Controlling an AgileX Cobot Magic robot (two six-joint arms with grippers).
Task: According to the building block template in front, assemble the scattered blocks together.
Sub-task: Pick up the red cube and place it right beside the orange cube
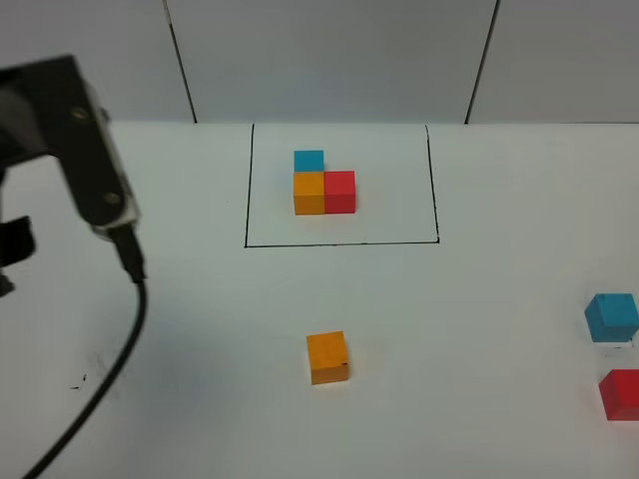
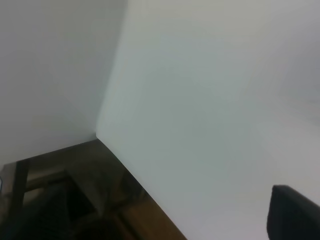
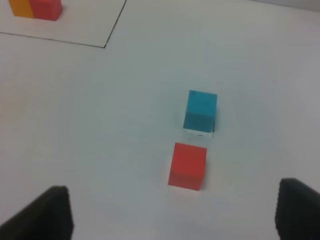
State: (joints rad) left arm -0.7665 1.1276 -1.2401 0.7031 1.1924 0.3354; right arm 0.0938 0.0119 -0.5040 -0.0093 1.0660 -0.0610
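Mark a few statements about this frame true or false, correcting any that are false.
1. The building block template sits inside the black outline. True.
2. The loose orange block touches the template. False: it stands apart, outside the outline.
3. The loose blue block and the loose red block sit near each other at the right of the exterior high view. True.
4. The right gripper is shut on the loose red block. False: it is open and holds nothing.
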